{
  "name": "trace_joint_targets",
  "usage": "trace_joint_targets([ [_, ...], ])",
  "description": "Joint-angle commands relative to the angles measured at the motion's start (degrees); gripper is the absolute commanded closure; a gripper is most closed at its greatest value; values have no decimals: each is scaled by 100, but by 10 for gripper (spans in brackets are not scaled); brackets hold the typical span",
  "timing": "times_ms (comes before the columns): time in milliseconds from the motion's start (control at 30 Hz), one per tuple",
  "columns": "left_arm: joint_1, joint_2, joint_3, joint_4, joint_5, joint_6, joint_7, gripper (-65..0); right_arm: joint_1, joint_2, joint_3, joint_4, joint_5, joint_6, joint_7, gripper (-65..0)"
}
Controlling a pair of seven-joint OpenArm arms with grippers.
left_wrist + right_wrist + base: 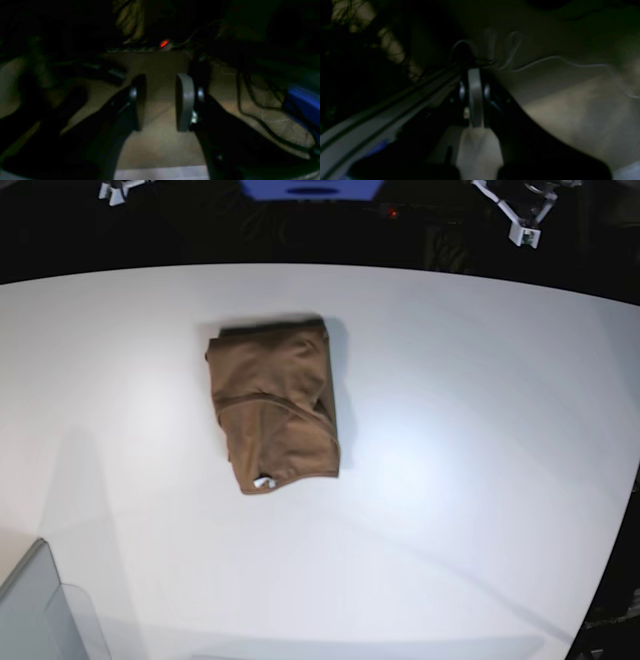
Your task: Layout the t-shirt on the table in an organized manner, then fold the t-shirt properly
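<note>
Lying folded into a compact, roughly rectangular bundle, the t-shirt [273, 411] rests on the white surface [470, 430] left of centre in the base view, its small white tag [264, 480] at the near edge. A clear grey bin [35, 610] occupies the near-left corner. Neither arm reaches over the surface. The left gripper [160, 102] has its jaws spread with nothing between them; the right gripper [475, 97] has its jaws pressed together, empty.

Bin [35, 610]: cut off at your base view's lower corner.
Floor past left gripper [160, 102]: dark, blurred; you can't identify objects there.
</note>
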Motion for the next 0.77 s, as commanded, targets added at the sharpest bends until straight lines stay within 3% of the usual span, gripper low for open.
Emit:
trace_joint_targets([
  [0, -147, -73, 190, -474, -37, -4, -319, -191, 118, 79, -185, -124, -45, 50, 256, 0],
  [133, -1361, -337, 1034, -3305, -37, 40, -1541, -190, 548, 26, -414, -1197, -282, -152, 1329, 0],
  [267, -2565, -381, 1368, -6100, -46, 120, -2895, -189, 1129, 123, -467, -3034, -713, -1242, 2788, 0],
  [300, -2732, -381, 1386, -6478, -46, 348, -3255, -189, 1261, 176, -467, -3483, -898, -1532, 3184, 0],
  [400, -2917, -311, 1790, -6777, -37, 1456, -4099, -185, 1603, 184, -467, -4476, -1478, -2490, 4327, 0],
  [467, -2987, -223, 2221, -6777, -89, 2124, -4037, -124, 1726, 158, -467, -4713, -1891, -3176, 4617, 0],
  [533, -3075, -144, 2362, -6786, -98, 2643, -3765, 0, 1779, 141, -467, -4757, -2269, -3818, 4582, 0],
  [633, -3092, 41, 2388, -6786, -63, 2766, -3624, -14, 1814, 35, -467, -4748, -2691, -4275, 4564, 0],
  [733, -3101, 217, 2397, -6786, -46, 2774, -3598, -3, 1920, 0, -467, -4766, -2849, -4389, 4564, 0],
])
